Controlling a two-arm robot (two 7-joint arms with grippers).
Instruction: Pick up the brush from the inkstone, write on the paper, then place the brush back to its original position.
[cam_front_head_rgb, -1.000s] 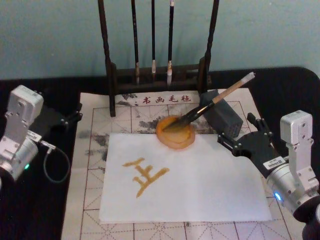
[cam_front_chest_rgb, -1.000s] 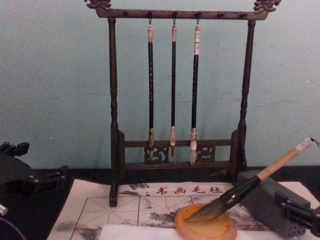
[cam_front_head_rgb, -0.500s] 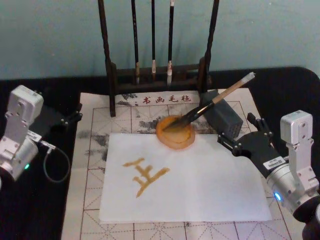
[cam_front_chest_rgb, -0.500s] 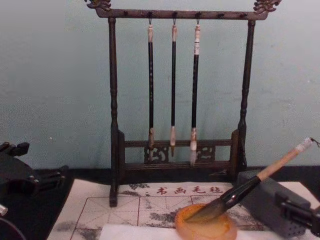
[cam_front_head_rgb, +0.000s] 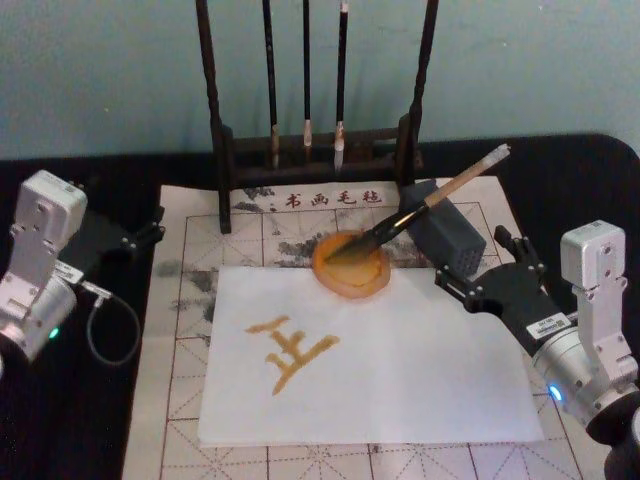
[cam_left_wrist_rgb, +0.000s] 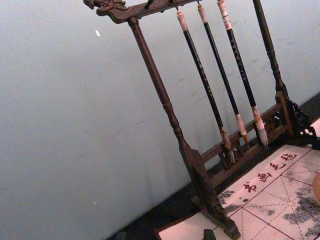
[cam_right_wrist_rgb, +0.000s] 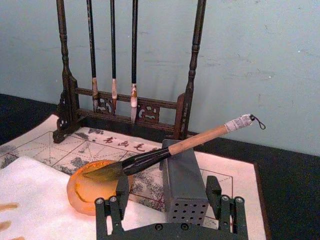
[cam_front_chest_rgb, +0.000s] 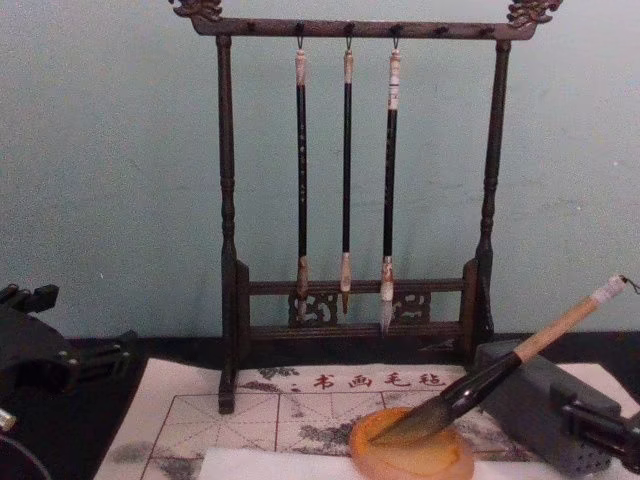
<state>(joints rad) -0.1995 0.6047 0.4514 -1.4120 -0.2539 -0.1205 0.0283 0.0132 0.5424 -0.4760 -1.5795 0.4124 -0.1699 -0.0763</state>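
The brush (cam_front_head_rgb: 432, 199) lies slanted, its dark bristles in the orange inkstone (cam_front_head_rgb: 347, 290) and its tan shaft propped on a grey block (cam_front_head_rgb: 447, 238). The right wrist view shows the brush (cam_right_wrist_rgb: 167, 152) crossing above the inkstone (cam_right_wrist_rgb: 80, 194). From the chest view the brush (cam_front_chest_rgb: 500, 375) leans up to the right out of the inkstone (cam_front_chest_rgb: 412, 462). The white paper (cam_front_head_rgb: 410, 370) carries a brown written character (cam_front_head_rgb: 290, 350). My right gripper (cam_front_head_rgb: 470, 258) stands open beside the paper's right edge, just in front of the block, holding nothing. My left gripper (cam_front_head_rgb: 142, 230) is parked at the far left, open.
A dark wooden rack (cam_front_head_rgb: 222, 150) with three thin hanging brushes (cam_front_chest_rgb: 346, 180) stands at the back of the gridded felt mat (cam_front_head_rgb: 190, 320). The grey block (cam_right_wrist_rgb: 184, 186) sits directly ahead of my right gripper (cam_right_wrist_rgb: 167, 192). A black tabletop (cam_front_head_rgb: 90, 420) surrounds the mat.
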